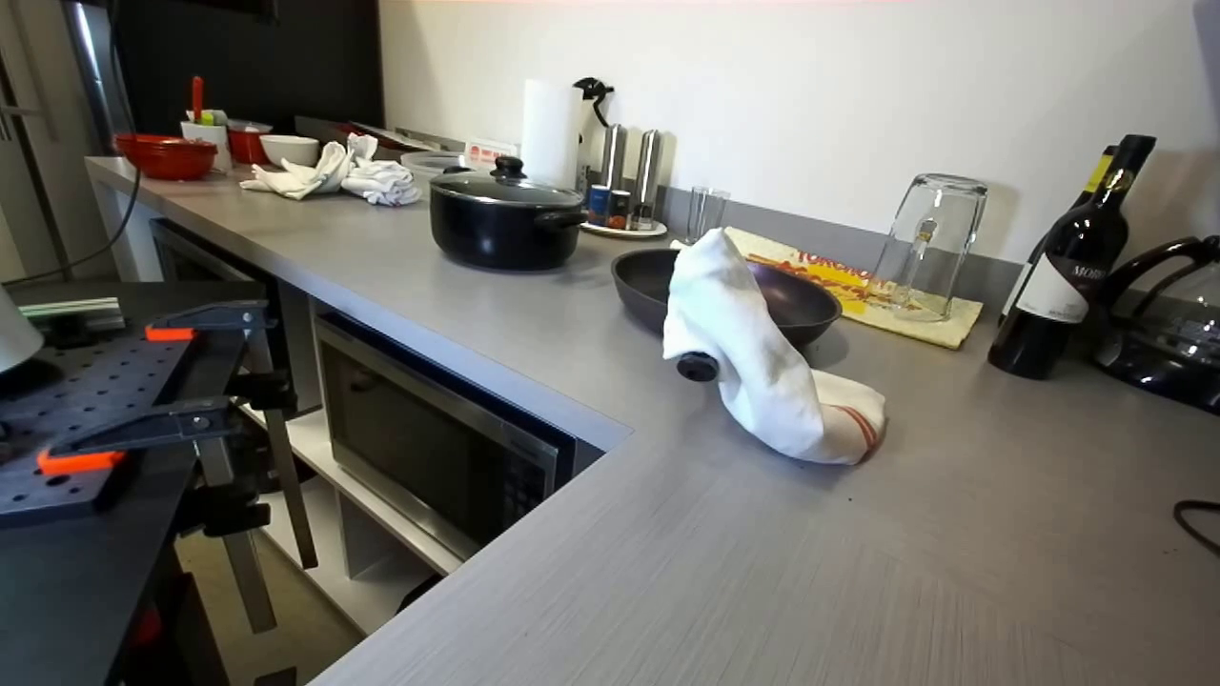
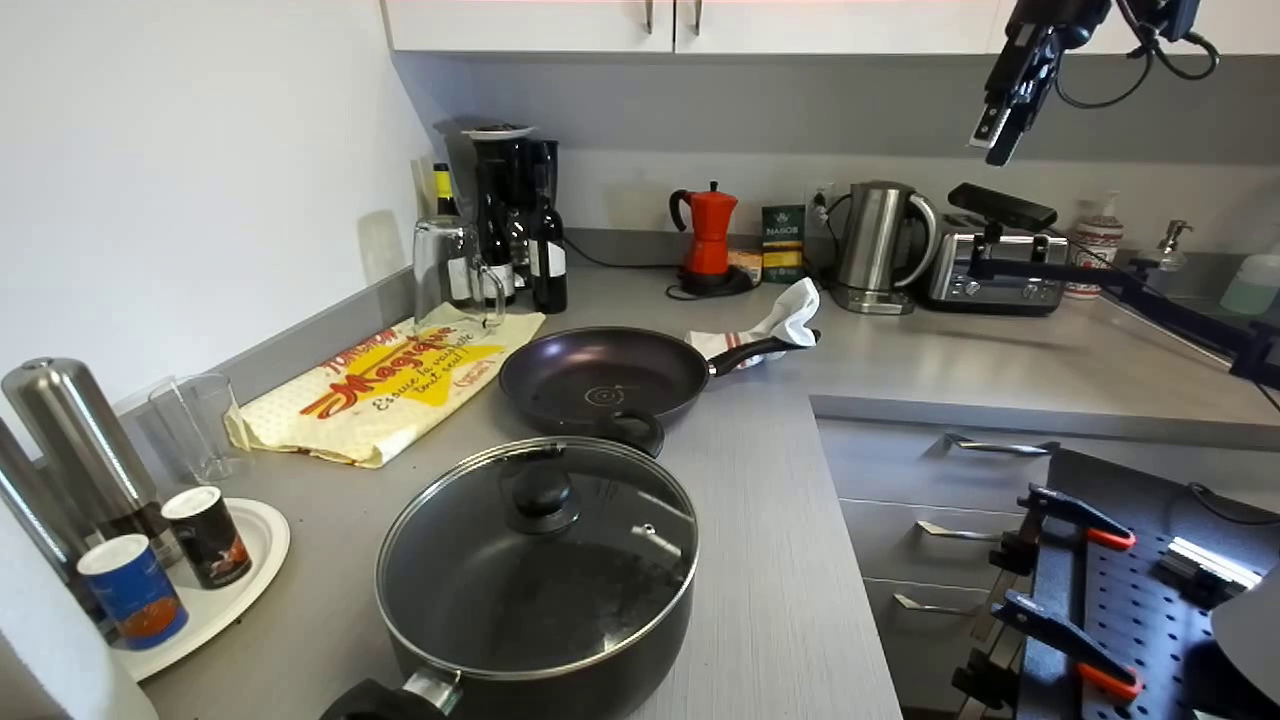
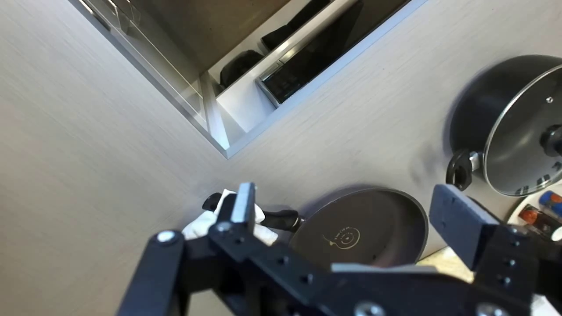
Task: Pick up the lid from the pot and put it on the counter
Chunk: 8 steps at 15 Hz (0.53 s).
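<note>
Glass and round, the lid (image 2: 540,580) sits on the pot (image 1: 500,231). Your claw (image 3: 344,195) hangs high — wide apart, holding nothing. In the wrist view the lid lies far right, past the pan (image 3: 364,226) — so you probably go that way, then down to its knob (image 2: 541,490).

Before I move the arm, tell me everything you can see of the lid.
The lid is round and see-through, apparently glass, with a thin silvery rim, a black knob at its centre and a small metallic vent-like spot off-centre. It sits level, knob up, on the black pot, covering its mouth. Only the pot seems to touch it; the claw is apart.
</note>
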Each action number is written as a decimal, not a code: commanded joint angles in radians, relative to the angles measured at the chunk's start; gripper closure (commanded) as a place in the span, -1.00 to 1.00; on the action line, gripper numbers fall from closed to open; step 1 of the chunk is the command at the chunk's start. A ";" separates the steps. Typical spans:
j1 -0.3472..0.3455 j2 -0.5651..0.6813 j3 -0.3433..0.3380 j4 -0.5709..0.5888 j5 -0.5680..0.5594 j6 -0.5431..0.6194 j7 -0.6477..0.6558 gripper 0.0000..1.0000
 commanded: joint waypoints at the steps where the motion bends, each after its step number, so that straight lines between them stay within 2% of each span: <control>1: 0.028 0.116 0.069 0.033 0.019 0.058 0.022 -1.00; 8: 0.095 0.333 0.235 0.114 0.001 0.141 0.093 -1.00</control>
